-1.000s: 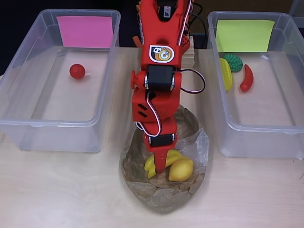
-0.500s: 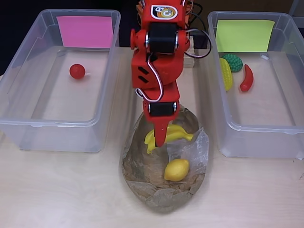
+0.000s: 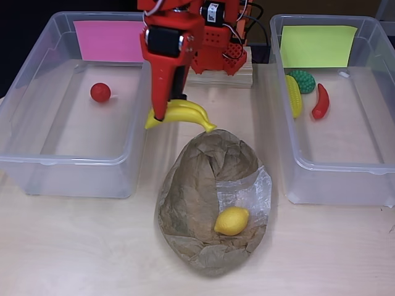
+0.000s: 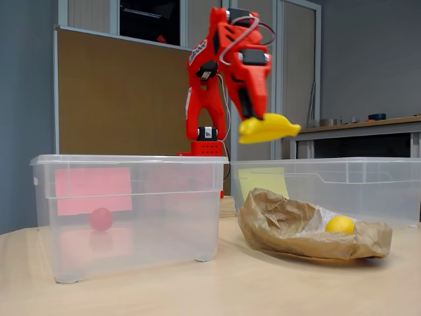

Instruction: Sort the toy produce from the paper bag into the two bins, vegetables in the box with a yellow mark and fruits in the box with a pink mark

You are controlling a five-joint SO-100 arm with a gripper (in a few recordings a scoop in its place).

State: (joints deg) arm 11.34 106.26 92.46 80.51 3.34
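I had the end effector (image 3: 162, 114) clenched on the toy bananas (image 3: 182, 115), carried high above the desk (image 3: 74, 246) so they would pass over the wall of the pink-marked bin (image 3: 74, 166). They hung over that bin's inner rim, up-frame of the paper bag (image 3: 203, 203). A lemon (image 3: 232, 221) lay in the bag, unsorted.

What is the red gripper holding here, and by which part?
The red gripper holds the yellow toy banana bunch, pinched at its left end in the overhead view, lifted clear of the brown paper bag.
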